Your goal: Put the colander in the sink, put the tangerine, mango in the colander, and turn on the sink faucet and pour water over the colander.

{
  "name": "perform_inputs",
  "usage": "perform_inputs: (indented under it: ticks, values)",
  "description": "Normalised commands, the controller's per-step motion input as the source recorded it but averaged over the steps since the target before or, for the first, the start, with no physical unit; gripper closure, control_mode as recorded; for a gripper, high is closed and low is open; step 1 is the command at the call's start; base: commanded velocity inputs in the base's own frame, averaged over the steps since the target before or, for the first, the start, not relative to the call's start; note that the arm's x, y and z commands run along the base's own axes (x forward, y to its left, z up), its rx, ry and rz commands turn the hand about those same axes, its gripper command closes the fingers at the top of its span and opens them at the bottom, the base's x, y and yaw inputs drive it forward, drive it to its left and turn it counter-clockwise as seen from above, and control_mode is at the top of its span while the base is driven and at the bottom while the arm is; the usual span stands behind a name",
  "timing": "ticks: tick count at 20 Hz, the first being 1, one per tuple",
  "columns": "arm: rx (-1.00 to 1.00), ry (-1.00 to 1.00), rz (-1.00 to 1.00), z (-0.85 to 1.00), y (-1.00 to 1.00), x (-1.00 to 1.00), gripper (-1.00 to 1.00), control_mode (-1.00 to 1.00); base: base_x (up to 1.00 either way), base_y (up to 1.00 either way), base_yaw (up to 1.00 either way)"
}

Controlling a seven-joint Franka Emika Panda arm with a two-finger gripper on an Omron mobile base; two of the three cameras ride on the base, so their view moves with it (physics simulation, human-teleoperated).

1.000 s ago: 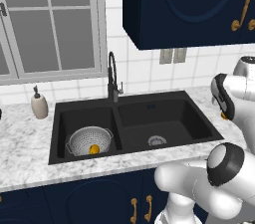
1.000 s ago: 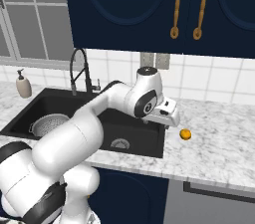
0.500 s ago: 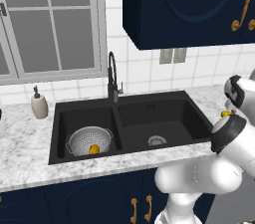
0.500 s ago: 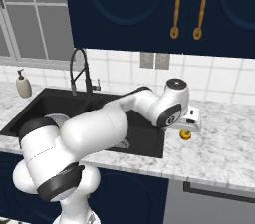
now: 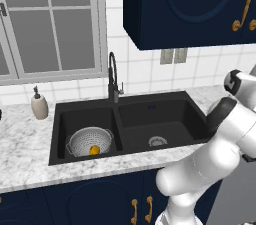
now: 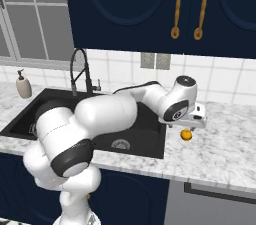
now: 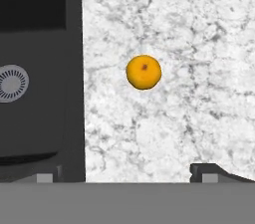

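From my seat, the hand view puts the tangerine [image 7: 143,72] a little above the middle of the frame, sitting alone on the white marbled counter [image 7: 199,29]; the black sink [image 7: 40,118] takes up the left side of that frame, with a round steel drain [image 7: 11,83] at its left edge; the two finger tips [image 7: 209,170] just peek up at the bottom, one at lower left and one at lower right, so I read the jaws as spread wide with nothing between them; the fruit lies well clear of both tips.

In the right base view the gripper [image 6: 192,121] hangs right of centre, over the counter and just above the tangerine [image 6: 186,135], which sits on the stone just to the right of the sink's rim [image 6: 150,155]; I cannot tell from this angle how the jaws stand.

In the left base view the colander [image 5: 90,141] rests in the left basin, lower left of centre, and the mango [image 5: 94,150] lies inside it toward the near side; the sink faucet [image 5: 113,76] stands behind the divider between the basins, at mid frame; a beige soap dispenser [image 5: 39,105] stands on the counter at the left, near the window [image 5: 50,24].
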Motion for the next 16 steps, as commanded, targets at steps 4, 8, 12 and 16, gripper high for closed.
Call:
perform_inputs:
  ticks: [4,8,12,16]
  values:
    - [0.00,0.00,0.00,-0.26,-0.02,0.24,-1.00,-1.00,0.00,0.00,0.00]
    - [0.00,0.00,0.01,-0.49,-0.09,0.09,-1.00,-1.00,0.00,0.00,0.00]
    - [0.00,0.00,0.01,-0.40,-0.09,0.13,-1.00,-1.00,0.00,0.00,0.00]
    - [0.00,0.00,0.01,-0.16,-0.09,0.26,-1.00,-1.00,0.00,0.00,0.00]
